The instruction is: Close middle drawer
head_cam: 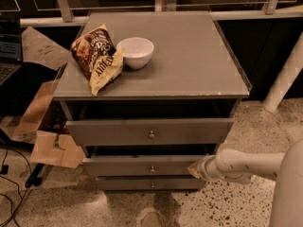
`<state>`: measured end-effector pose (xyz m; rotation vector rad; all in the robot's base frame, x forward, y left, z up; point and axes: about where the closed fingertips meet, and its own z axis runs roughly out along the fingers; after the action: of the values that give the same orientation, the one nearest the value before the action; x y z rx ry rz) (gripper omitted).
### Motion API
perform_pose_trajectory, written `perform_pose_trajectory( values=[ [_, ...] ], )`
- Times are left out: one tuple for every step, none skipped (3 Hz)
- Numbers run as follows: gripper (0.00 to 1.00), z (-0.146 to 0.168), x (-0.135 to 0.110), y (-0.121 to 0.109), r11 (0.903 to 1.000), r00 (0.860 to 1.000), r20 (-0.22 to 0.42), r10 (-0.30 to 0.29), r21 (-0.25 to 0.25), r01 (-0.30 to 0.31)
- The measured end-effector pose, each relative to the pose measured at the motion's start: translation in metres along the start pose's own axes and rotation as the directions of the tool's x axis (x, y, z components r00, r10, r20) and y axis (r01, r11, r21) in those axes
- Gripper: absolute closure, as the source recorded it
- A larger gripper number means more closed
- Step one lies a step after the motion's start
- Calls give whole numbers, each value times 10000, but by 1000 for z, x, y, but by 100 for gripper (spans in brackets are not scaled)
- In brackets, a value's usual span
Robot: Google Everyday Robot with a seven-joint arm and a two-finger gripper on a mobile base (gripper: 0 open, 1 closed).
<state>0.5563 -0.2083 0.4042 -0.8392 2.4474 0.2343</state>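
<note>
The middle drawer (137,166) sat slightly out at 6 o'clock under the top drawer (113,132), with the gripper (194,170) at its front's 3 o'clock end, open or closed unclear. Closing it well likely meant pushing straight toward 12 o'clock, avoiding skew.

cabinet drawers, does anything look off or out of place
Yes: the top drawer sticks out well past the cabinet top, and the middle drawer below it is also partly out, while the bottom drawer sits further back. The gripper is at the middle drawer's right front end.
</note>
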Motion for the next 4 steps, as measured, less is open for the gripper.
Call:
perform_pose_trajectory(
  values=[
    [100, 7, -16, -6, 9997, 9997, 43, -241, -5, 241],
    [81, 13, -25, -12, 9996, 9997, -9, -247, -112, 247],
    [58, 15, -19, -10, 9998, 10000, -55, -1, -218, -1],
    [35, 10, -2, -1, 9991, 9993, -146, 342, -254, -345]
  ],
)
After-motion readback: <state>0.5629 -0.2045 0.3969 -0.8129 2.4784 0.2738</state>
